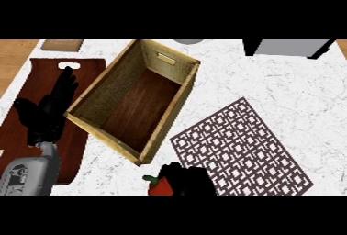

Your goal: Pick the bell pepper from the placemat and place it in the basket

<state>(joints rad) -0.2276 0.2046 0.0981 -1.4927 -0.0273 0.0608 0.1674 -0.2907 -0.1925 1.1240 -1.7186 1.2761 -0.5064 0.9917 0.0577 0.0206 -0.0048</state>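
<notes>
Basket (95,94) mid-counter, mat (237,142) to its right. Left hand (51,114) spread, resting at left. Right hand (190,181) curled round pepper (157,187) at bottom edge, off the mat. Pepper is probably light, smooth and hollow: grasp around the body, not the stem.

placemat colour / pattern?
Dark purplish-brown placemat with a pale geometric lattice pattern all over it. The head view shows it best.
</notes>
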